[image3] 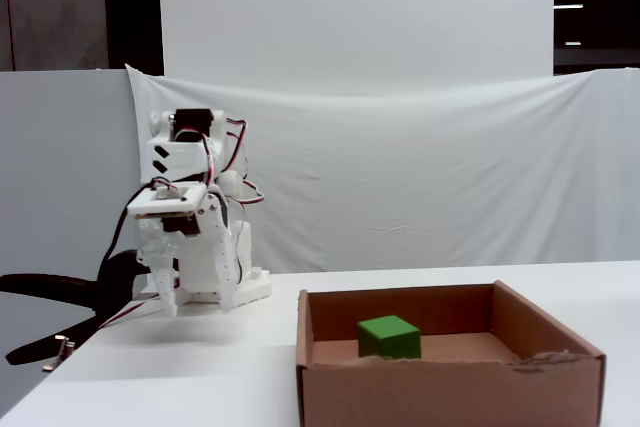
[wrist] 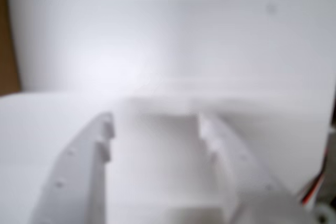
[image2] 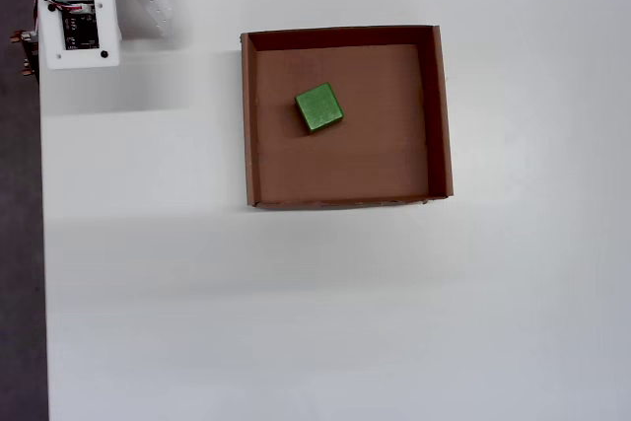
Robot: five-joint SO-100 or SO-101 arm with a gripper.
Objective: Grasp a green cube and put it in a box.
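The green cube (image2: 319, 107) already lies inside the box (image2: 441, 115) at mid-worktop (image2: 296, 322). The fingers (wrist: 157, 129) are apart and empty at the far-left corner; simply keep clear.

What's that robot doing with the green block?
Right now, nothing. The green cube is sitting on the bottom of the brown box, a bit toward the robot's side as the overhead view shows it, touching no wall. The white arm is folded up by its base, away from the box. Its gripper holds nothing and the jaws are apart.
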